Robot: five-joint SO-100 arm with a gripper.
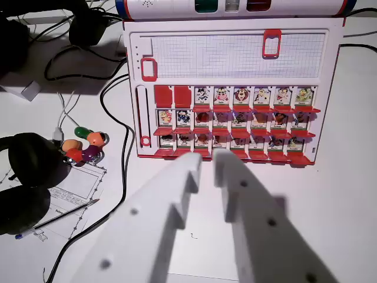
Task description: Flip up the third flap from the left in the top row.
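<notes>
White table (341, 194), cables (115, 112), headphones (29, 171)

White table (347, 194) underneath. Just beyond the gripper (207, 160), red-and-white flap game board (232, 88) lying flat. Off to its left: black cables (115, 118), coloured toy figure (85, 145), black headphones (29, 171), printed paper (73, 188) with pen (59, 217).
</notes>
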